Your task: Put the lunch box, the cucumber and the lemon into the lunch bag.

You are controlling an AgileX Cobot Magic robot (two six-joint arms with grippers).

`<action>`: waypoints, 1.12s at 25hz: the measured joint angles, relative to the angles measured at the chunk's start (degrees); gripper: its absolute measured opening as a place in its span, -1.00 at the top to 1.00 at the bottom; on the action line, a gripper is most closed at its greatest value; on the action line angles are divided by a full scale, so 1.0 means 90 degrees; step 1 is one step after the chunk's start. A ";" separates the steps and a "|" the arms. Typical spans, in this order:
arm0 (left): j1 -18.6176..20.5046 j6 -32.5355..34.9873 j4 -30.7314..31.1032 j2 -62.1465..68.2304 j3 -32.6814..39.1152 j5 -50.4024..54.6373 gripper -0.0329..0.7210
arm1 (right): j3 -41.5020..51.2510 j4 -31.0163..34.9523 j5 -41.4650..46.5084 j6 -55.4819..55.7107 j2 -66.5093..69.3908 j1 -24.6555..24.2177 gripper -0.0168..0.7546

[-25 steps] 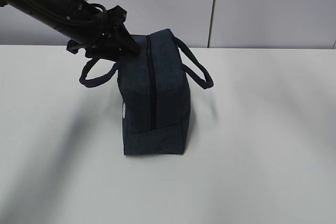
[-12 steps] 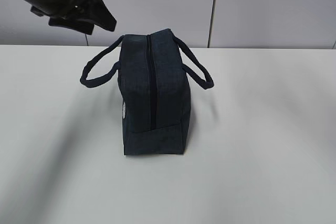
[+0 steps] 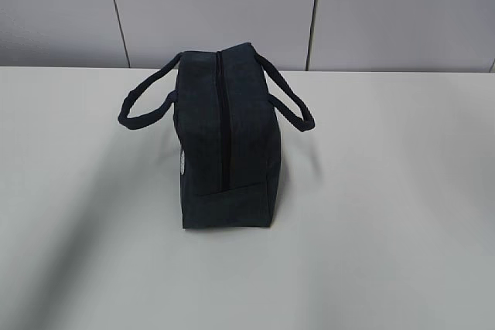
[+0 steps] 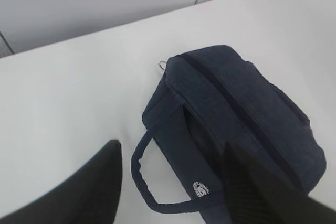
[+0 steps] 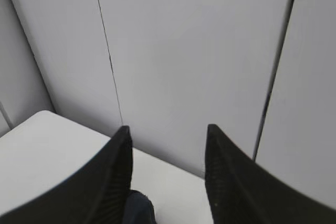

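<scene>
The lunch bag (image 3: pixel 226 144) stands upright near the middle of the white table (image 3: pixel 387 214), its zipper (image 3: pixel 223 121) running over the top and down the near end and looking closed along the whole visible length. A loop handle (image 3: pixel 143 110) hangs out to one side and a second handle (image 3: pixel 290 102) to the other. In the left wrist view the metal ring pull (image 4: pixel 163 65) sits at the far end of the bag, away from the small white logo (image 4: pixel 200 189). No lunch box, cucumber or lemon shows in any view, so they are probably inside already. The left gripper (image 4: pixel 173 182) hangs high and off to the left of the bag with its fingers apart and nothing between them; the right gripper (image 5: pixel 168 177) faces the wall, fingers likewise apart and empty. The bag is soft fabric, likely to sag and slide if pushed, so the stiffest holds are the handles or the ring pull, with the body steadied by the other arm.
</scene>
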 joint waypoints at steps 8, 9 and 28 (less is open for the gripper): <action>0.0000 -0.0024 0.0090 -0.1255 0.0000 0.0544 -0.16 | -0.0013 -0.0577 0.0965 -0.0014 -0.1388 0.0000 0.05; 0.0000 -0.0024 0.0090 -0.1404 0.0000 0.0688 -0.16 | 0.0054 -0.0617 0.1004 0.0014 -0.1551 0.0000 0.05; 0.0000 -0.0148 0.0761 -0.5476 0.2960 0.0805 -0.13 | 0.4102 -0.1151 0.1057 0.0673 -0.5302 0.0000 0.05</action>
